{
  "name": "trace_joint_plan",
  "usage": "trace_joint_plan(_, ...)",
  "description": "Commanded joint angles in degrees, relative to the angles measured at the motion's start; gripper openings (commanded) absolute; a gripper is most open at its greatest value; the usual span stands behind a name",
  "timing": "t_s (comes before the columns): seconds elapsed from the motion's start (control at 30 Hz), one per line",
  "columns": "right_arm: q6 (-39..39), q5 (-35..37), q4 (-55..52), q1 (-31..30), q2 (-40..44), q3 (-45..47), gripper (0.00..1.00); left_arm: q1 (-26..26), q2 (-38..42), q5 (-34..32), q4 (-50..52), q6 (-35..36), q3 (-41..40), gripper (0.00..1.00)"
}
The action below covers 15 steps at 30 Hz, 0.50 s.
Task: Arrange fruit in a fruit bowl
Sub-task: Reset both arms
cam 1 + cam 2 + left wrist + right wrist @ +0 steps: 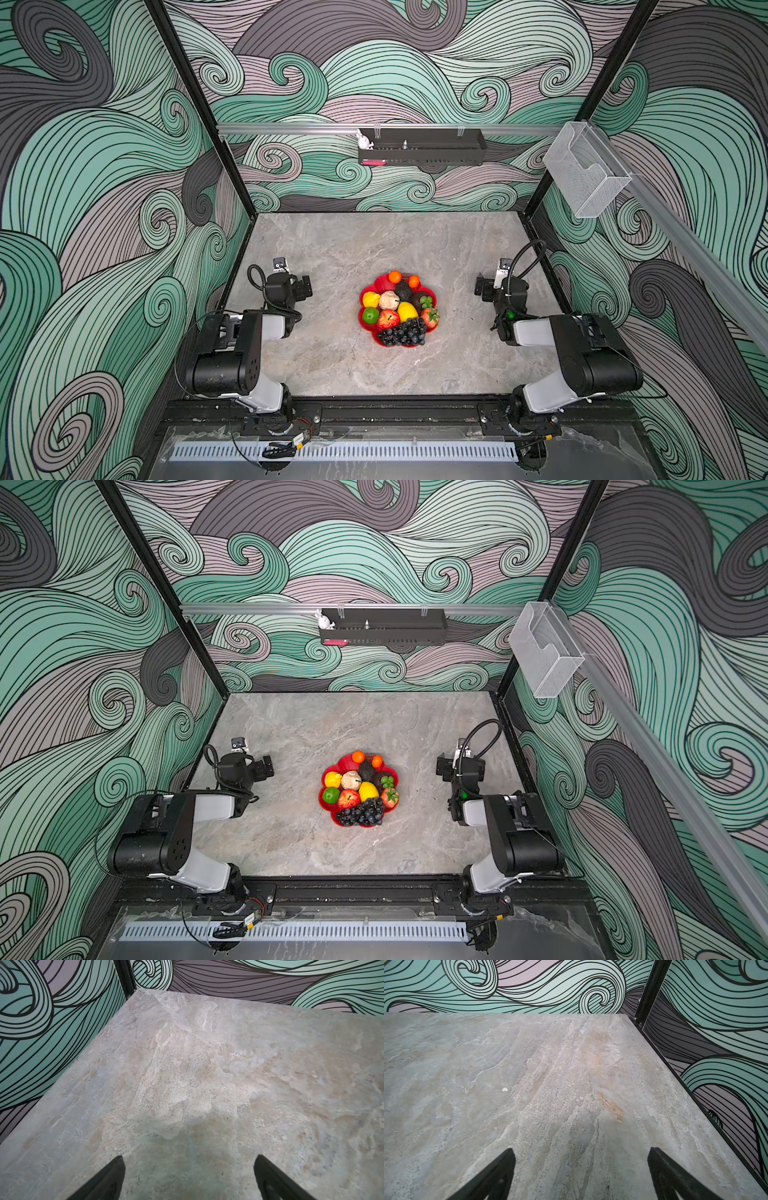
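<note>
Both top views: fruit bowl (381,285) holds all fruit (407,311). Wide open, empty, well apart: left gripper (306,286), right gripper (481,289). Likely finished; avoid nudging bowl.

We log the fruit (389,300) in the fruit bowl (381,283), mid-table (353,249); left gripper (306,286) well left of it; right gripper (480,289) well right.

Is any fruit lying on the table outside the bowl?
No, in a top view all the fruit sits inside the red bowl, with only bare table around it.
</note>
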State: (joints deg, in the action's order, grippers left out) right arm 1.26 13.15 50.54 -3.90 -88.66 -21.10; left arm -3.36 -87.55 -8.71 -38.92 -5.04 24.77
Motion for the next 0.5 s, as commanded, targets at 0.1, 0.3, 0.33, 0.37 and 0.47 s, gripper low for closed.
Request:
trace_joint_plan(0.1, -0.8, -0.8, 0.2, 0.2, 0.5, -0.9, 1.0, -0.2, 0.6, 0.7, 0.2, 0.6, 1.4, 0.99)
trace_joint_plan(0.3, -1.0, -1.2, -0.6, 0.5, 0.2, -1.6, 1.0, -0.2, 0.5, 0.6, 0.2, 0.7, 1.4, 0.99)
trace_joint_plan(0.33, -1.0, -1.2, -0.6, 0.5, 0.3, -1.6, 1.0, -0.1, 0.6, 0.6, 0.2, 0.7, 1.4, 0.99)
trace_joint_plan(0.37, -1.0, -1.2, -0.5, 0.5, 0.3, -1.5, 1.0, -0.1, 0.5, 0.6, 0.2, 0.7, 1.4, 0.99)
trace_joint_plan(0.47, -0.8, -1.2, 0.0, 0.5, 0.6, -1.0, 1.0, 0.0, 0.5, 0.6, 0.2, 0.9, 1.4, 0.99)
